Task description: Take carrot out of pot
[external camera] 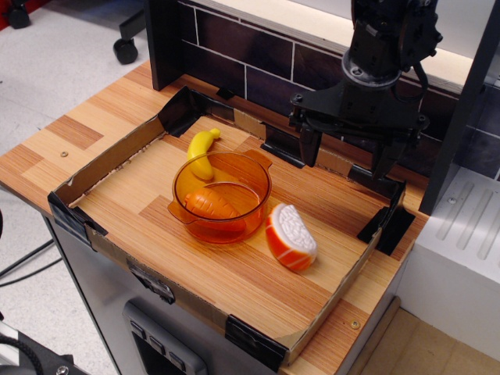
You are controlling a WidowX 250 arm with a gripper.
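The translucent orange pot [251, 173] stands near the middle of the wooden board, with its two small handles at the back right and front left. The small ridged orange carrot [209, 205] lies inside it on the bottom, toward the front left. My black gripper [346, 156] hangs above the back right of the board, well behind and to the right of the pot. Its two fingers [308, 148] are spread wide apart and hold nothing.
A yellow banana [201, 150] lies just behind the pot, touching its rim. An orange-and-white salmon-like wedge [291, 237] sits right of the pot. Low cardboard walls [109, 160] with black tape corners fence the board. A dark brick backsplash [234, 47] rises behind.
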